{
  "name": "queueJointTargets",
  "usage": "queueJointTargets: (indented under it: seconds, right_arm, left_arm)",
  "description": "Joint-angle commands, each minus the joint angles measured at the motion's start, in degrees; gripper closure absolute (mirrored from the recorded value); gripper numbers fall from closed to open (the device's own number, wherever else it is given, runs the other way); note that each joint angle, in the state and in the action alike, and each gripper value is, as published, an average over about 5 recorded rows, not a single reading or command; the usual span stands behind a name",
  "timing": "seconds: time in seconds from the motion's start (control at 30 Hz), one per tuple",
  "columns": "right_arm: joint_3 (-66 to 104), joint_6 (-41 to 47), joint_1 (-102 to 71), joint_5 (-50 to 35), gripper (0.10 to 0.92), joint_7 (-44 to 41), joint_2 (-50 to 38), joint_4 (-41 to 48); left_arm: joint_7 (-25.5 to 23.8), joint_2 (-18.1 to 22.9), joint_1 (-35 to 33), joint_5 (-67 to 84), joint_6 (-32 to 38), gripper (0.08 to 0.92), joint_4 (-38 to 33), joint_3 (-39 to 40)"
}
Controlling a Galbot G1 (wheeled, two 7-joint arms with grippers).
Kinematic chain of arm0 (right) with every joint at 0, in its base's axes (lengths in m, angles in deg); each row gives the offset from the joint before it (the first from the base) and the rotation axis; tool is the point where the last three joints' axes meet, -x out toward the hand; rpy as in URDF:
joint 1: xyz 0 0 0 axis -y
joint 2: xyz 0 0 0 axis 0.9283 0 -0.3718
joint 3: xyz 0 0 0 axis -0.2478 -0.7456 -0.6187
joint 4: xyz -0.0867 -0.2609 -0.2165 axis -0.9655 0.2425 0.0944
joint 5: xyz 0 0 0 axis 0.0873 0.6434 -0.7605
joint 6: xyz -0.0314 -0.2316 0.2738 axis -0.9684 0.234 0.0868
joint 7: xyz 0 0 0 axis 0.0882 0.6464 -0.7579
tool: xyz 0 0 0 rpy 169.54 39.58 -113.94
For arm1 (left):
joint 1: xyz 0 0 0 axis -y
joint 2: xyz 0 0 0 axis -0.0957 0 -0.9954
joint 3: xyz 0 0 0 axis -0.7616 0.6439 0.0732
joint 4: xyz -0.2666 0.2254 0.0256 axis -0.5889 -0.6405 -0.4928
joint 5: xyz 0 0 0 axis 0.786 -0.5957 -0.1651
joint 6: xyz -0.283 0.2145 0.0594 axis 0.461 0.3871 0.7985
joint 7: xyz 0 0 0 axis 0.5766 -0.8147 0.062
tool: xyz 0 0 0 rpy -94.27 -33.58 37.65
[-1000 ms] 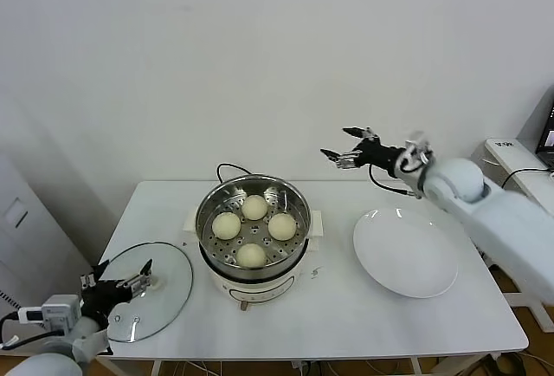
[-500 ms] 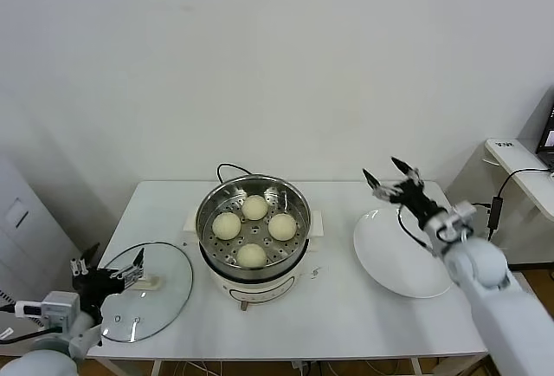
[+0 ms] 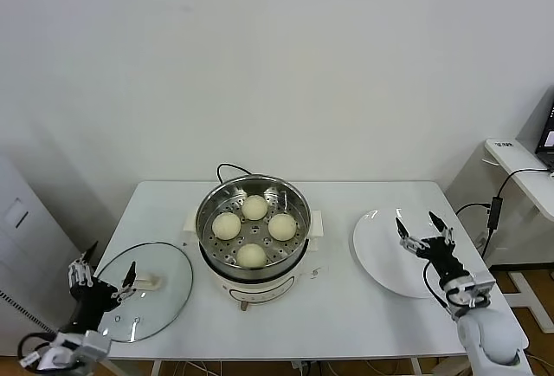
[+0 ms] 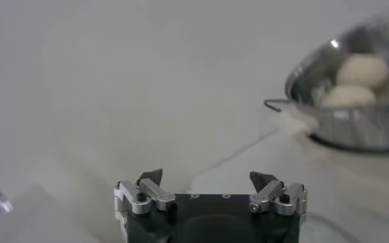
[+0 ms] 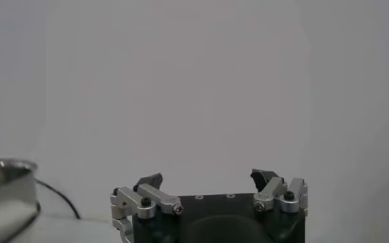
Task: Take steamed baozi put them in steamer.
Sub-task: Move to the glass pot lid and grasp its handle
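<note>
Head view shows all four baozi (image 3: 252,230) seated in the steamer (image 3: 206,207), both the left gripper (image 3: 103,278) and right gripper (image 3: 425,230) wide open and empty, so any stray sweep could only knock the lid (image 3: 169,294) or plate (image 3: 385,255).

Head camera looks down on the table (image 3: 346,307); both low wrist cameras share the steamer (image 3: 252,220).

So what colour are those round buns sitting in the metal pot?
The buns are a plain cream-white, with no pattern; the head view shows them best, in the shiny steamer.
</note>
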Motion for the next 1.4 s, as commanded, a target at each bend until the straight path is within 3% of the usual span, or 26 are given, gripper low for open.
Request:
queueJointTargets:
  seconds: [0.03, 0.6, 1.4]
  right_arm:
    - [4.9, -1.46, -3.79, 6.46, 0.203, -0.15, 5.21, 1.22]
    - [3.83, -1.23, -1.58, 6.41, 0.203, 1.79, 5.78, 3.33]
    - [3.34, -0.54, -2.2, 7.39, 0.203, 2.06, 5.93, 3.18]
  left_arm:
    - [0.42, 2.72, -2.92, -37.68, 14.78, 0.177, 9.46, 0.38]
    - [7.33, 4.88, 6.2, -50.79, 21.23, 0.177, 25.36, -0.69]
    - [9.3, 5.12, 14.59, -50.84, 22.27, 0.177, 34.04, 0.22]
